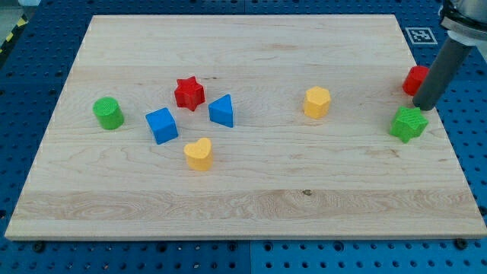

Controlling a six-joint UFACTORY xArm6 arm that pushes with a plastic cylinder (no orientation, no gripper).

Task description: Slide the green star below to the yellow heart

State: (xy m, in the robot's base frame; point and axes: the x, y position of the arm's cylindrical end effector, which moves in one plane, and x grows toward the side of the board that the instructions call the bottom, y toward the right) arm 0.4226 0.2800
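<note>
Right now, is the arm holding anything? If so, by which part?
Nothing is held. My tip is a bare rod that can only push; it sits just above the green star, toward the view's top, beside a red block.

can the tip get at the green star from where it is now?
Probably yes. My tip sits just above the green star toward the view's top right, nothing between them. A red block is behind the rod, off that path. The yellow heart lies far to the view's left.

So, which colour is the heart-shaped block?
Yellow. The heart shows plainly in the camera view, below the blue cube.
</note>
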